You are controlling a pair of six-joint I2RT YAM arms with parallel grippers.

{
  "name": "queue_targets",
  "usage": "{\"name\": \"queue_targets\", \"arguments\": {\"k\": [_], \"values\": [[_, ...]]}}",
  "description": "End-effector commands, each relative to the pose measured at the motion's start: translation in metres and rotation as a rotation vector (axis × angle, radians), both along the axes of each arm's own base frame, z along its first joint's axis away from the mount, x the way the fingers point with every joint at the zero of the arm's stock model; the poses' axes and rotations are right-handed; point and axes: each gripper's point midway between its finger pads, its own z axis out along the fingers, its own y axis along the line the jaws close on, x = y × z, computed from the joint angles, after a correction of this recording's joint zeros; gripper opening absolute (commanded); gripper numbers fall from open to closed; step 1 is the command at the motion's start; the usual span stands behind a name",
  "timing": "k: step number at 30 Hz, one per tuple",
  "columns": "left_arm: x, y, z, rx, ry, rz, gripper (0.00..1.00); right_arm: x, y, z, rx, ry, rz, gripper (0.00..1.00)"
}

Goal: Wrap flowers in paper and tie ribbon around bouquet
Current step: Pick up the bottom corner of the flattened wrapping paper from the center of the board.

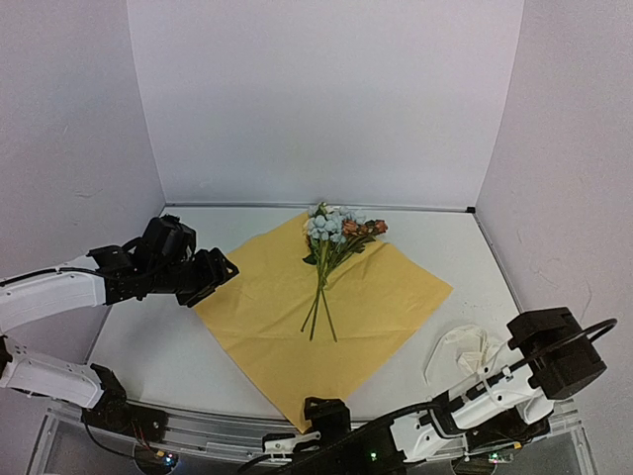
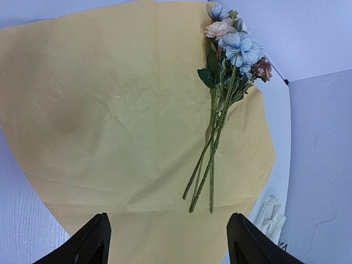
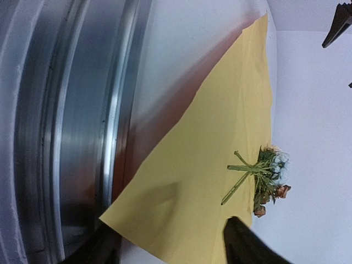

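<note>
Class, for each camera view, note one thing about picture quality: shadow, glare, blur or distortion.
Top external: soft, even light, hardly any shadow under the flowers. Left wrist: the lens bows the edges of the paper; one dim patch on it. Right wrist: the metal rail is blurred with bright glare streaks.

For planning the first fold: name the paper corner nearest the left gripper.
The left corner of the paper, beside the left gripper; the far, right and near corners all lie farther off.
</note>
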Motion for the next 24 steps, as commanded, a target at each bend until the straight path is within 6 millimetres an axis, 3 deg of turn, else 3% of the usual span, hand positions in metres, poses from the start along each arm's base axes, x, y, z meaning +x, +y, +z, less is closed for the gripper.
{"name": "queue_targets", "arguments": {"k": [1,4,9,18,24], "values": [[0.006,0.002,0.007,-0.001,-0.030,0.016,0.75,0.026,0.004,0.013,0.027,-0.058,-0.056,0.46],[0.006,0.002,0.006,0.002,-0.030,0.018,0.75,0.033,0.002,0.021,0.053,-0.046,-0.076,0.20],[0.007,0.004,0.008,0.010,-0.037,0.016,0.75,0.043,-0.004,0.039,0.094,-0.007,-0.104,0.01],[0.011,0.006,0.025,0.036,-0.082,-0.005,0.75,0.070,-0.024,0.060,0.081,0.191,-0.203,0.00],[0.012,0.006,0.038,0.049,-0.117,-0.023,0.75,0.105,-0.024,0.071,0.065,0.251,-0.272,0.00]]}}
